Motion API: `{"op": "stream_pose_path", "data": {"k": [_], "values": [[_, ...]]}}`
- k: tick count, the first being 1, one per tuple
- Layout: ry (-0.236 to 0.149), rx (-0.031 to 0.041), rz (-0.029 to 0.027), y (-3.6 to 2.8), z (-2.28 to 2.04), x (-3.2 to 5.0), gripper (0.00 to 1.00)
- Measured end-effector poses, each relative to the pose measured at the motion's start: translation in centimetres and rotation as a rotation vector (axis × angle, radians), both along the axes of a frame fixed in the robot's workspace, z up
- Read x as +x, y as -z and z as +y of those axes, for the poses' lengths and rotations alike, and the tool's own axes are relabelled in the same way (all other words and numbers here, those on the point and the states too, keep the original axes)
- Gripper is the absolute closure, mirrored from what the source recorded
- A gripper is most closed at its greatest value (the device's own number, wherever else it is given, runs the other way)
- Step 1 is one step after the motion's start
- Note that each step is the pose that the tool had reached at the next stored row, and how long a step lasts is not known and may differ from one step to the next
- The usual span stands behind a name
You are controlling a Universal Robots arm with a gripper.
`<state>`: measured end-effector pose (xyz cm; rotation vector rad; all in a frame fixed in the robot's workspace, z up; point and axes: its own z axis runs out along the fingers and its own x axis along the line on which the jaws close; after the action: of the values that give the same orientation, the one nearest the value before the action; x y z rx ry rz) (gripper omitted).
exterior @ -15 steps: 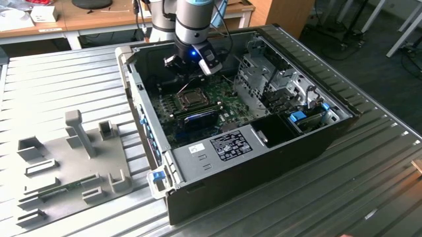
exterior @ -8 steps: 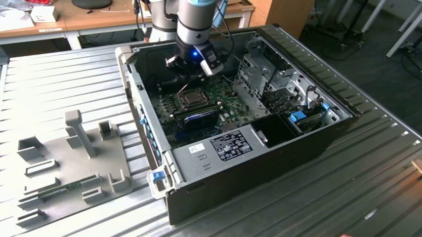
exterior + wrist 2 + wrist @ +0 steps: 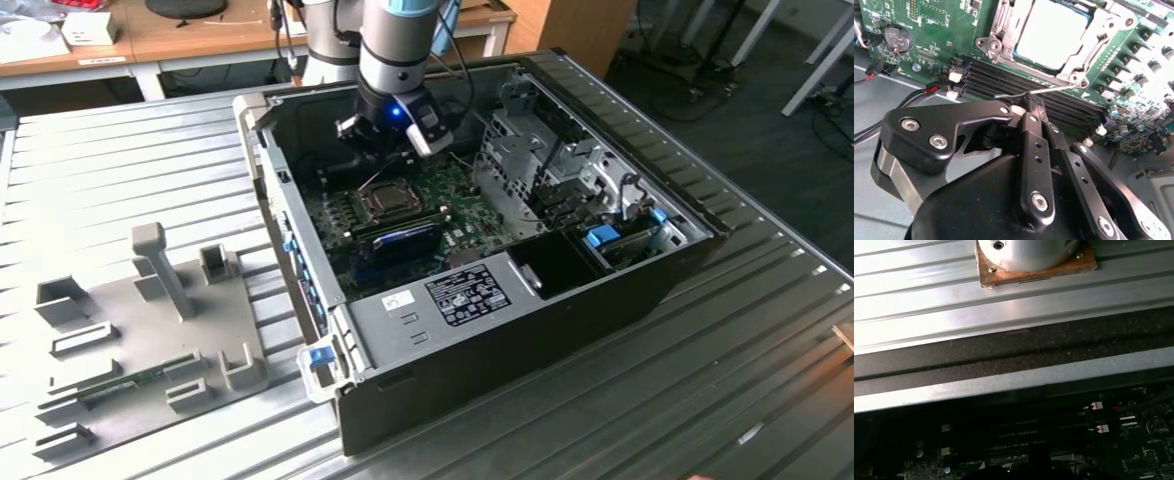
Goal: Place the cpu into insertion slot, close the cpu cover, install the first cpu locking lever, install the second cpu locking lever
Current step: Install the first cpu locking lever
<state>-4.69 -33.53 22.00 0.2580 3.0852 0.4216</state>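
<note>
Gripping the thin locking lever (image 3: pixel 1054 89) in clenched jaws, we see its wire lying along the near edge of the cpu cover (image 3: pixel 1099 42), the cpu (image 3: pixel 1049 32) just beyond.

Looks like a robotics lab or tech workshop to me. There's an open computer case (image 3: pixel 561 340) lying on a ribbed metal table (image 3: pixel 120 170), a grey fixture plate (image 3: pixel 134 340) with holders next to it, a robot arm (image 3: pixel 396 45) reaching in, and wooden desks (image 3: pixel 200 35) with cables behind.
</note>
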Motion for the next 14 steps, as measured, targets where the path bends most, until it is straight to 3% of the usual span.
{"op": "stream_pose_path", "data": {"k": [14], "values": [[0.0,0.0,0.0,0.57,0.0,0.34,0.9]]}}
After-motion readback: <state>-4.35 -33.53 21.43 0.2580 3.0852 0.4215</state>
